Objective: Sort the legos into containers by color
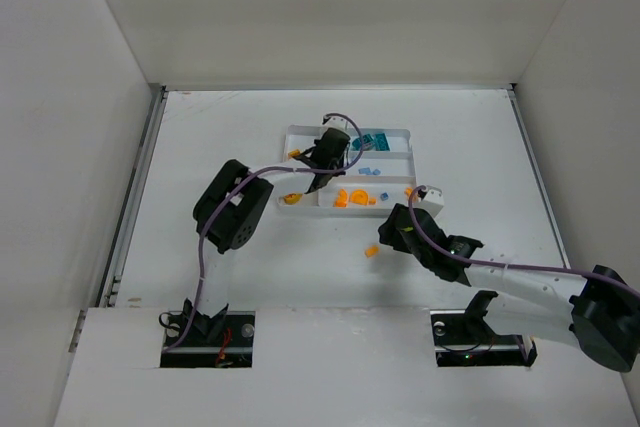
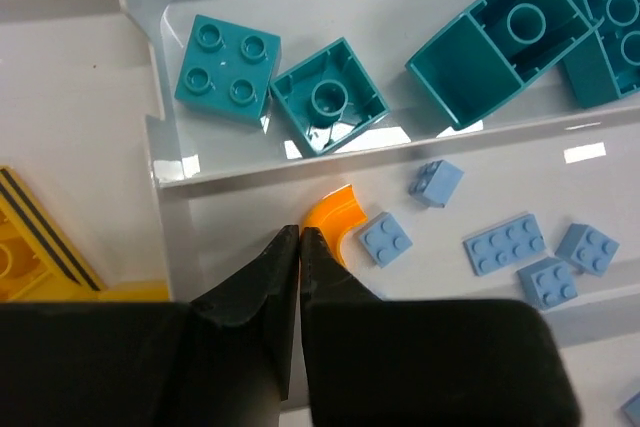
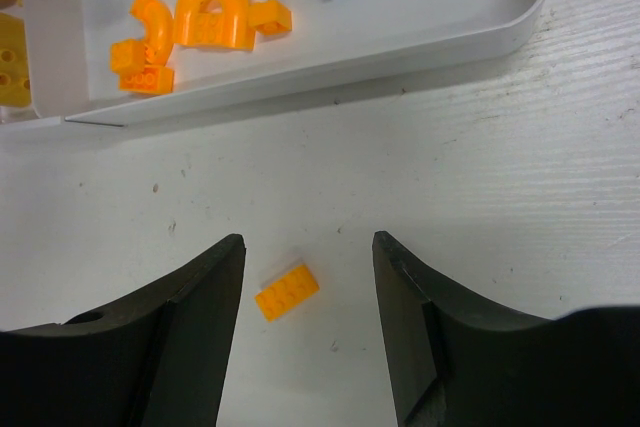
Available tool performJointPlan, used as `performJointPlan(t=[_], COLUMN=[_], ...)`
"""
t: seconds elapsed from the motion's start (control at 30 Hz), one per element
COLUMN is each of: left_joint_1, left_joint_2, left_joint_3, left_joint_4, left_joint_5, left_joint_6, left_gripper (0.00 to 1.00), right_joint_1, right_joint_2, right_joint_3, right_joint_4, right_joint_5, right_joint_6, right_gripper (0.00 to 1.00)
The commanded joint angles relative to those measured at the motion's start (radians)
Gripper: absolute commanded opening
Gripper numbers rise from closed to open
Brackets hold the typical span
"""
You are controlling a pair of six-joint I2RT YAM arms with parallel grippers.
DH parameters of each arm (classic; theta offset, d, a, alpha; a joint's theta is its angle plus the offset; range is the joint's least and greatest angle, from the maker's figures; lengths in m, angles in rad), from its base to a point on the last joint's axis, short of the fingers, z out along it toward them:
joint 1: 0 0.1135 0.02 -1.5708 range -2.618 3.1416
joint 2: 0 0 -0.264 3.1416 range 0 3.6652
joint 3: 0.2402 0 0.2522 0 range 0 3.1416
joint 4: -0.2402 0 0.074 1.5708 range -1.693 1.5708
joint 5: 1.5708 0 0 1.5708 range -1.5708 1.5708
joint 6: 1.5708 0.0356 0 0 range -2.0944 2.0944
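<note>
Three white walls (image 1: 330, 7) box in your white table (image 1: 220, 137); left gripper (image 2: 300, 233) is clenched, right gripper (image 3: 308, 242) gapes over an orange brick (image 3: 287, 292).

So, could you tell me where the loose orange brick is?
The orange brick lies on the table between the fingers of the open right end effector, just outside the tray, in the right wrist view.

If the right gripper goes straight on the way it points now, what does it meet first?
Most likely the orange brick on the table, between the open fingers of the right gripper; the white tray wall comes beyond it. Depth is unclear.
</note>
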Motion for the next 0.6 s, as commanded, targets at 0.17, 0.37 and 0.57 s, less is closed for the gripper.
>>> performJointPlan(t=[0.17, 0.37, 0.57], left_joint_1=[0.001, -0.008, -0.045], left_joint_2=[-0.171, -0.27, -0.384], left_joint_3=[-0.079, -0.144, -0.239], left_joint_4=[0.085, 0.12, 0.117], left_joint_5=[-0.016, -0.028, -0.021], left_joint_6=[-0.034, -0.051, -0.075], left_gripper=[0.0, 0.0, 0.01], right_joint_1=[-0.006, -0.039, -0.13], right_joint_2=[-0.024, -0.047, -0.025], right_joint_3=[-0.01, -0.015, 0.034], right_joint_4=[0.042, 0.044, 0.074], right_joint_5=[0.001, 0.003, -0.01], right_joint_6=[-0.012, -0.016, -0.088], right_gripper=[0.6, 0.6, 0.41])
